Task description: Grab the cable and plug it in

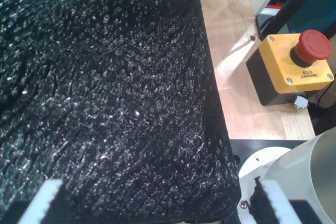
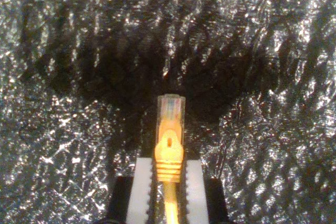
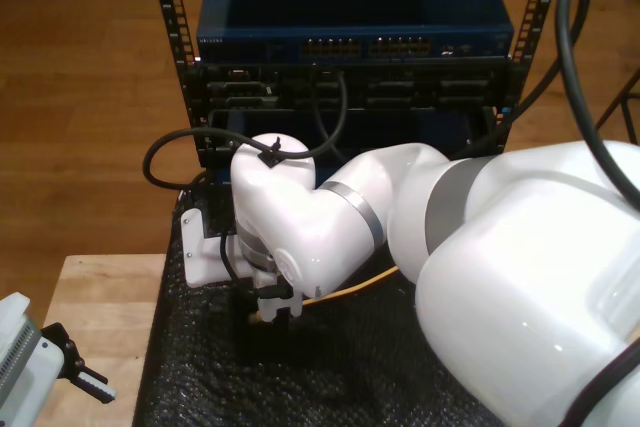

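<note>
Cable (image 2: 169, 145) clamped in my second pincer (image 2: 169, 192) — black mat (image 2: 262, 129) open ahead.

1. The cable (image 2: 169, 145): thin, yellow-orange, ending in a small clear plastic plug with a ribbed orange boot behind it.
2. State: we see it clamped at the boot between the white pads of my second gripper (image 2: 169, 182), with the plug sticking out past the pad tips.
3. Pose: plug end points straight out from the jaws, over the crinkled black mat (image 2: 63, 77); contact with it cannot be told.
4. In the exterior view a short yellow run (image 3: 345, 294) trails from under the white arm toward the exterior view's right.
</note>
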Tool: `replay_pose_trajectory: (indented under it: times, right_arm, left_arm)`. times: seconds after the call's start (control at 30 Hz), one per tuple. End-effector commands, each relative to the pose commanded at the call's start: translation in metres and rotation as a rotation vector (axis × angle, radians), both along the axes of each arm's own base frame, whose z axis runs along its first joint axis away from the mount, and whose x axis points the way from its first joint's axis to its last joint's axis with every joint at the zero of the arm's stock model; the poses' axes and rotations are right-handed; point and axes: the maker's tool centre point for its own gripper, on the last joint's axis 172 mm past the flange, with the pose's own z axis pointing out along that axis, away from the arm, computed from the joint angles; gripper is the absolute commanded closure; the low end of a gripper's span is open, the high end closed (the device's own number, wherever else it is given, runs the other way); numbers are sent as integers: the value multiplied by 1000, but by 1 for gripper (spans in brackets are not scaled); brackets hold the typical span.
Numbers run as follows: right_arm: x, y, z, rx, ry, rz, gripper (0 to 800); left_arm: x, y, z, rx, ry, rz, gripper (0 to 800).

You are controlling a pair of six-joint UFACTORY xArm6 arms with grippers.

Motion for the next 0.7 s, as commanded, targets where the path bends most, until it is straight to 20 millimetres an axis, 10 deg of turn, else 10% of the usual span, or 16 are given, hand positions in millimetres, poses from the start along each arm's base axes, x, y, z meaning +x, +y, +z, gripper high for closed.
replay_pose_trajectory:
  times: [0.7]
  right_arm:
    - [14,-16,58,56,-26,-26,794]
  left_arm:
    - [24,-13,22,-60,-51,47,0]
